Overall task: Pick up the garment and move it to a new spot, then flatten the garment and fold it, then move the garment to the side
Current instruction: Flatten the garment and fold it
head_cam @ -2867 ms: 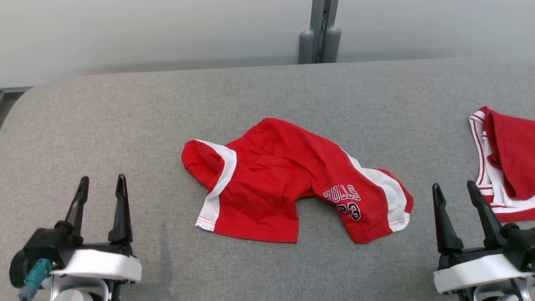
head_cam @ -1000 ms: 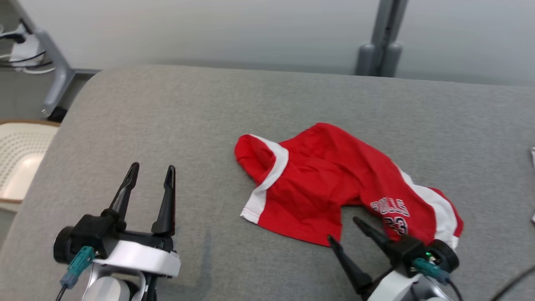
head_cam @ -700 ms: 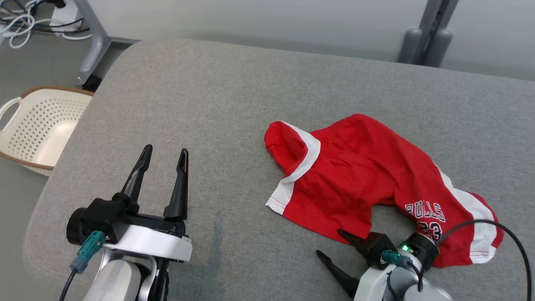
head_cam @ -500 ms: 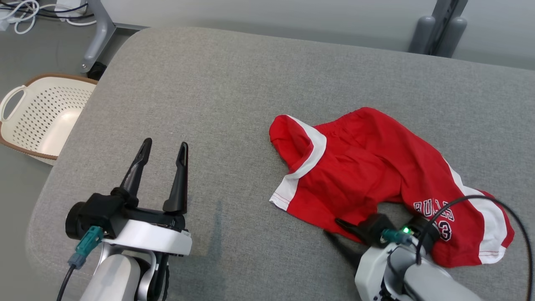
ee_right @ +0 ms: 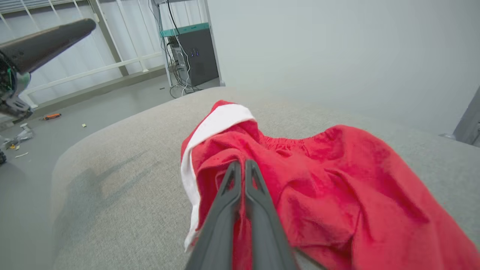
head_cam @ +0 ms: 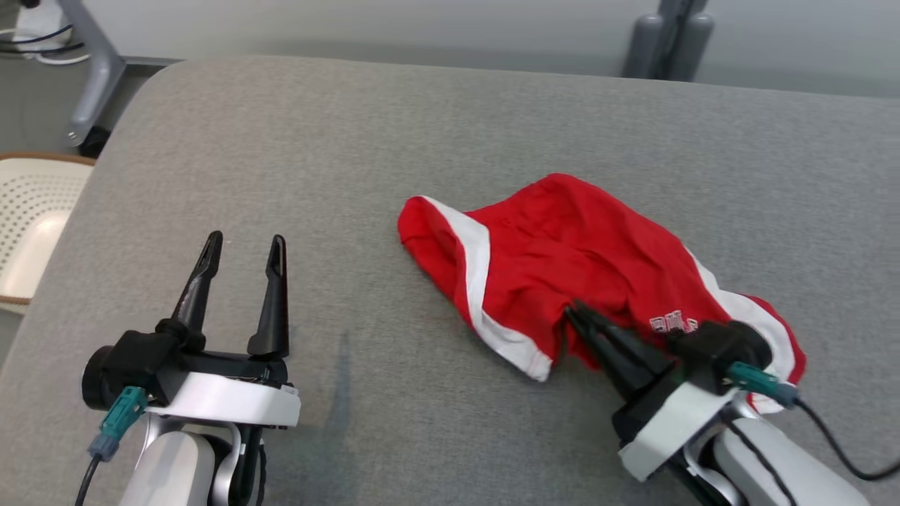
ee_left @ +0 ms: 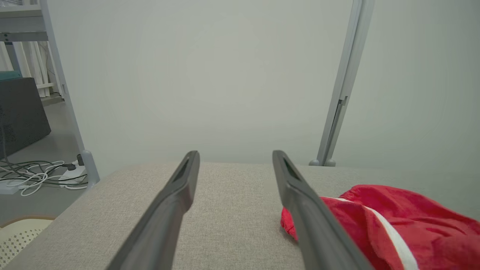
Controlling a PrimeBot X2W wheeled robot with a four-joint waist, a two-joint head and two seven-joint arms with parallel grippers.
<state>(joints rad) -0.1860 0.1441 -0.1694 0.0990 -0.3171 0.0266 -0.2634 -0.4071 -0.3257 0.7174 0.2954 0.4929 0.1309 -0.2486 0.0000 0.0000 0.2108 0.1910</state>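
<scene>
1 garment (head_cam: 562, 260) (red shorts) is seen crumpled on the grey surface (head_cam: 337, 140), right of centre. The jaws of the right gripper (head_cam: 574, 311) are pressed together on its near fold; those of the left gripper (head_cam: 244, 246) are spread wide, empty. A thin pinch could be lost on lifting. Counted: 2 grippers, 1 basket (head_cam: 31, 211).

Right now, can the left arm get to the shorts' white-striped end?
Probably yes. The left gripper is open, and bare grey cushion lies between it and the striped end of the shorts. The right gripper is shut on the shorts farther right, out of that path.
</scene>
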